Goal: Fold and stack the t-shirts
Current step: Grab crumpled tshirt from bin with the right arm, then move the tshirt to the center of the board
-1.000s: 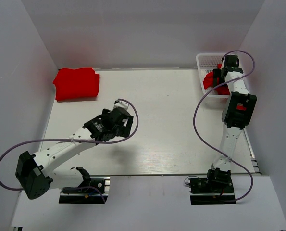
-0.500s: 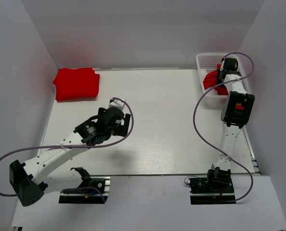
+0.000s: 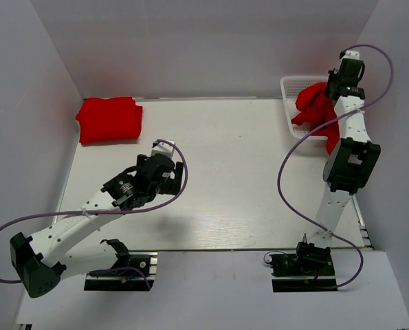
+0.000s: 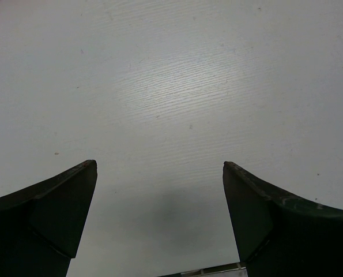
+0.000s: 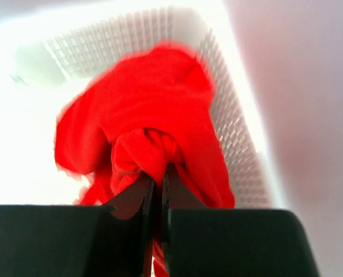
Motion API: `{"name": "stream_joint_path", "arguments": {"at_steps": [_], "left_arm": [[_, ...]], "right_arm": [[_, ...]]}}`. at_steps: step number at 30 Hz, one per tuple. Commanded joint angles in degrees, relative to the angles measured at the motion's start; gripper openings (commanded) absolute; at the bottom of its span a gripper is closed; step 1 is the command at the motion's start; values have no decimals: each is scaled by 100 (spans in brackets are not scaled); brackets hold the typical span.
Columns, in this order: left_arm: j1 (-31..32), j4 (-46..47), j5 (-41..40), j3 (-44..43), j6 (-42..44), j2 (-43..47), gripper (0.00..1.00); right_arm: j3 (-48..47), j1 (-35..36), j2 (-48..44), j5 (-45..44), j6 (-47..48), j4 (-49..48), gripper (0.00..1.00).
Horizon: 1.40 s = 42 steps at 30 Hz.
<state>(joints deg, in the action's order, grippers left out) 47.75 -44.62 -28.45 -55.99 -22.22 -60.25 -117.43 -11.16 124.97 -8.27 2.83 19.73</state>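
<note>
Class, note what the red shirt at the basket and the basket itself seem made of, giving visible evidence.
Red shirt: probably soft matte cloth; it bunches and drapes in folds. Basket: seemingly white plastic; stiff gridded mesh walls.

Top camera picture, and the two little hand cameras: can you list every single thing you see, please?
Table: one, white, under everything.
Folded t-shirt: one, red, far left corner.
Basket: one, white mesh, far right corner.
Bunched t-shirt: one, red, over the basket, pinched from above.
Cables: two, purple, one looping at each side.
Arms: two, white and black, bolted at the near edge.
Left pincer: one, black, open above bare table.
Right pincer: one, black, shut on the bunched t-shirt.
</note>
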Motion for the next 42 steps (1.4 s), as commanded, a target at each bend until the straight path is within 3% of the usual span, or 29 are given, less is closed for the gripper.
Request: {"name": "stream_joint_path", "arguments": {"at_steps": [1,11,12,15,20,25,31,35,42], "left_arm": [[15,41,-21,-105,-90,277,100],[15,41,-21,-105,-151,593,100],[15,-11,-73,-105,-212,645,100],[15,-12,-125,-105,-265,707,100],[15,-126,-179,-158,-389,760,100],[15,-231,-372,-211,-581,874,100],[15,-301,-495,-211,-687,927,100],[15,-512,-836,-325,-994,988,100],[15,-495,-1048,-211,-1135,1261,100]], "right_arm": [[-360,-53,-692,106,-204,-522,0],[-904,-1,-1606,1432,-1030,-321,0],[-957,43,-1807,2069,-1169,-277,0],[-1001,174,-2080,2889,-1276,-206,0],[-361,351,-2950,3779,-1566,-556,0],[-36,859,-3241,4965,-2152,-1031,0],[1195,1773,-3822,4941,-2225,-1717,0],[1669,2546,-3805,4906,-2138,-1727,0],[2592,3260,-3743,4458,-1970,-1673,0]]}}
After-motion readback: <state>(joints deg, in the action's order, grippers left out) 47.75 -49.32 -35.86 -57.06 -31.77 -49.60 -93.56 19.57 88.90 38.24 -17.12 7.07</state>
